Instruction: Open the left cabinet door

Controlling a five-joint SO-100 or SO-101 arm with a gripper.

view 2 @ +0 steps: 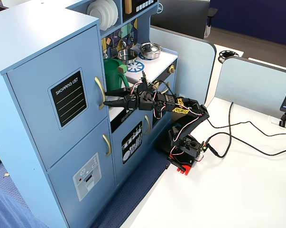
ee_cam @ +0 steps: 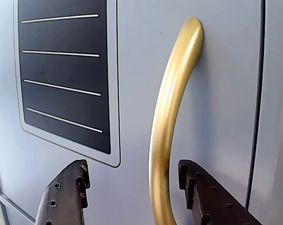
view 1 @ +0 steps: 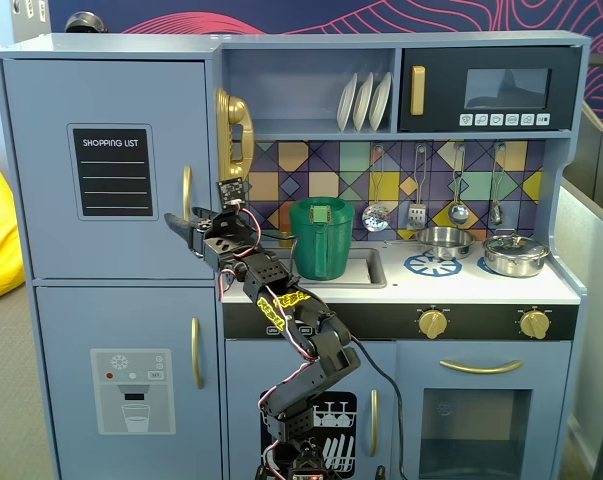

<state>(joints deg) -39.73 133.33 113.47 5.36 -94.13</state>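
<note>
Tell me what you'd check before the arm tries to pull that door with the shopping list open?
1. Fingers apart: ok. The gripper is open.
2. Handle between the fingers: ok. In the wrist view the gold handle runs down between the left finger and the right one.
3. Fingers touching the handle: not yet; gaps show on both sides.
4. Right door: ok. The shopping list panel sits beside the handle.
5. Door shut now: ok. The door lies flush with the cabinet.
6. Fingers deep enough to hook behind the handle: cannot tell.
</note>
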